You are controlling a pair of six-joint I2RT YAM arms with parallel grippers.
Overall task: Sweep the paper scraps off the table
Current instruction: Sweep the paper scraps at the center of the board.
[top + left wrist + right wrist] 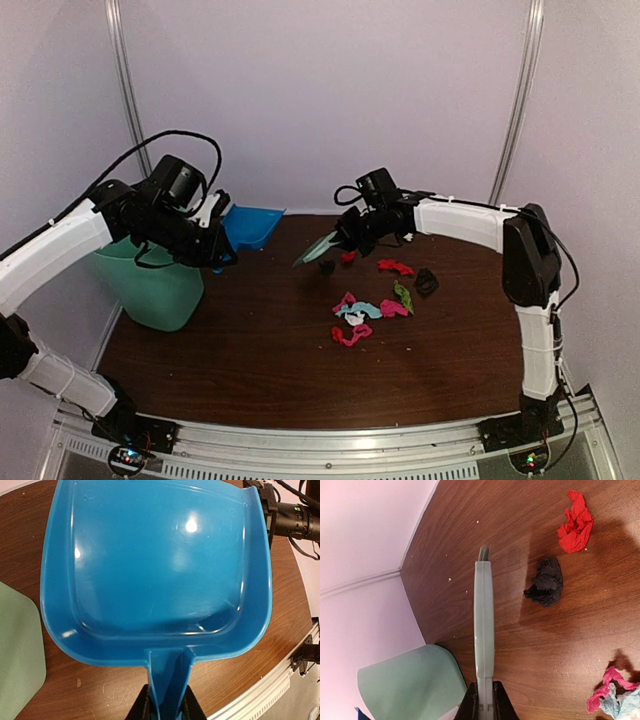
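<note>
Paper scraps (365,310) in red, pink, cyan, green and black lie scattered on the brown table (250,360), right of centre. My left gripper (166,707) is shut on the handle of a blue dustpan (155,565), held above the table's back left; the pan (250,227) looks empty. My right gripper (485,705) is shut on a pale green hand brush (483,620), held above the table (570,645) near its back edge. Below the brush (318,247) lie a black scrap (546,582) and a red scrap (576,522). A pink and cyan scrap (612,690) shows at the lower right.
A mint-green bin (155,285) stands at the table's left edge, below my left arm; its rim (410,685) shows in the right wrist view. White walls close in behind. A silver metal frame (330,445) runs along the near edge.
</note>
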